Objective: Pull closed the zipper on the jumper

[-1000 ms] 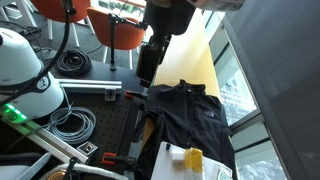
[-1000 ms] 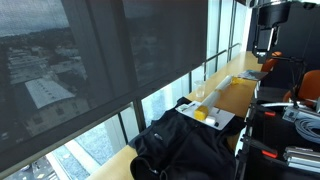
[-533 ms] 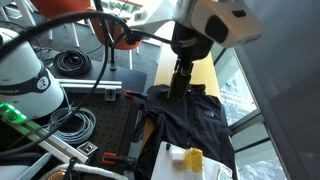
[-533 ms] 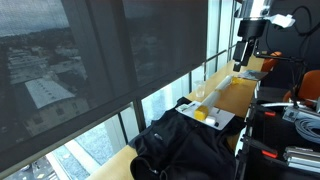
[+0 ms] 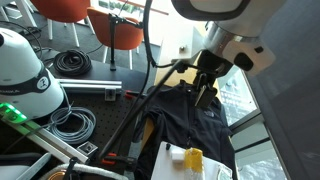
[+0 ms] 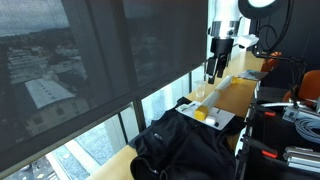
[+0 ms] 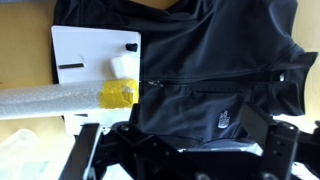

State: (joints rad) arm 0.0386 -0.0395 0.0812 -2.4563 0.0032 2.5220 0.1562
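The jumper (image 5: 192, 122) is a rumpled black garment lying on the bench by the window; it also shows in an exterior view (image 6: 185, 150). In the wrist view the jumper (image 7: 215, 60) fills most of the frame, and its zipper line (image 7: 210, 83) runs across the chest with a small white logo below it. My gripper (image 5: 205, 93) hangs in the air above the jumper's collar end and also shows by the window (image 6: 213, 70). In the wrist view its dark fingers (image 7: 185, 160) stand wide apart with nothing between them.
A white board (image 7: 90, 45) on the jumper carries a small white block (image 7: 120, 93) and a white foam tube (image 7: 45, 102). Black coiled cables (image 5: 72, 62) and orange chairs (image 5: 120, 28) stand behind the bench. Window glass (image 6: 110, 70) runs along the bench.
The arm has swung from the far end of the bench toward the jumper and now hangs over its collar end. The jumper has not moved.
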